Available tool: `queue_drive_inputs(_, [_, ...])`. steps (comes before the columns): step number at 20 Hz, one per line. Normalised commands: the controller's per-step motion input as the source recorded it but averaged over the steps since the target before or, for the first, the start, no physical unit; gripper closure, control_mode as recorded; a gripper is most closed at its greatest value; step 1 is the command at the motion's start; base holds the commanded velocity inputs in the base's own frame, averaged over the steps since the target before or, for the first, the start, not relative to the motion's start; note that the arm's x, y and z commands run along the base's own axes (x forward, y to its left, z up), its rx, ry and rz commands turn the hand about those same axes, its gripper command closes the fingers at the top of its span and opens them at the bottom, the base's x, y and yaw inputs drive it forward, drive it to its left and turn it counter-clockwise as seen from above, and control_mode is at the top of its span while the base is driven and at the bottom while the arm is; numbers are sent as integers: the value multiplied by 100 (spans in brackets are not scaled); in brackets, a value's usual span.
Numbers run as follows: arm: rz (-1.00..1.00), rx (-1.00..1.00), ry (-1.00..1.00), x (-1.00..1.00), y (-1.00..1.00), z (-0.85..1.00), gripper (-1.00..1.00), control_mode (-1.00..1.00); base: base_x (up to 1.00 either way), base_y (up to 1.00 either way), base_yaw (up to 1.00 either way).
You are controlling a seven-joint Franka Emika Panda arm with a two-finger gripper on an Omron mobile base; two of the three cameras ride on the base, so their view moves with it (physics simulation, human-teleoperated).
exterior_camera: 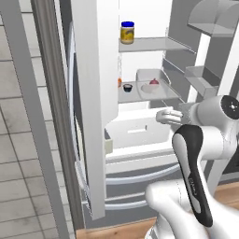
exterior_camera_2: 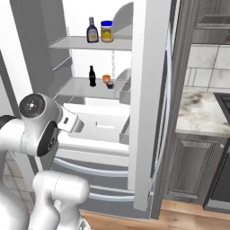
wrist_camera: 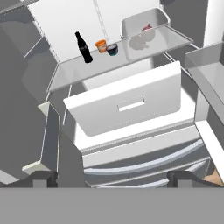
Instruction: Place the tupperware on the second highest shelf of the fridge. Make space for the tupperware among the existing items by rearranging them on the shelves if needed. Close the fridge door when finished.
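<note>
The fridge point(exterior_camera: 140, 163) stands with both upper doors swung open. The clear tupperware point(wrist_camera: 144, 24), with something red inside, sits at the right end of a pale shelf point(wrist_camera: 87, 65); the left base view also shows this tupperware point(exterior_camera: 151, 83). A small black bottle point(wrist_camera: 83, 48), an orange pot point(wrist_camera: 100, 45) and a small dark pot point(wrist_camera: 112, 49) share that shelf. One shelf higher point(exterior_camera_2: 76, 42) stand a dark bottle with a pale label point(exterior_camera_2: 92, 30) and a yellow jar point(exterior_camera_2: 107, 31). My gripper point(wrist_camera: 113, 178) hangs open and empty in front of the fridge, below the tupperware's shelf.
A white inner drawer point(wrist_camera: 127, 105) sits just under the lower shelf, straight ahead of the hand. Open door panels flank the opening, left point(exterior_camera: 93, 93) and right point(exterior_camera_2: 143, 90), with lipped bins point(wrist_camera: 210, 74) on their insides. A counter point(exterior_camera_2: 202, 112) and dark cabinets lie to the right.
</note>
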Motion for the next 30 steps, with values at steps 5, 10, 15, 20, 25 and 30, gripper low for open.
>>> queue_drive_inputs(5, [0, 0, 0, 1, 0, 0, -100, -100, 0, 0, 2])
queue_drive_inputs(10, [0, 0, 0, 0, 0, 0, -100, -100, 0, 0, 0])
queue_drive_inputs(15, [-1, -5, -14, -13, 29, 0, -100, -100, 0, 0, 0])
queue_drive_inputs(20, [3, -14, -16, -39, 52, 1, -100, -100, 0, 0, 0])
queue_drive_inputs(25, [14, -15, -12, -60, 41, 4, -100, -100, 0, 0, 0])
queue_drive_inputs(30, [27, -28, 3, -50, 77, 0, -100, -100, 0, 0, 0])
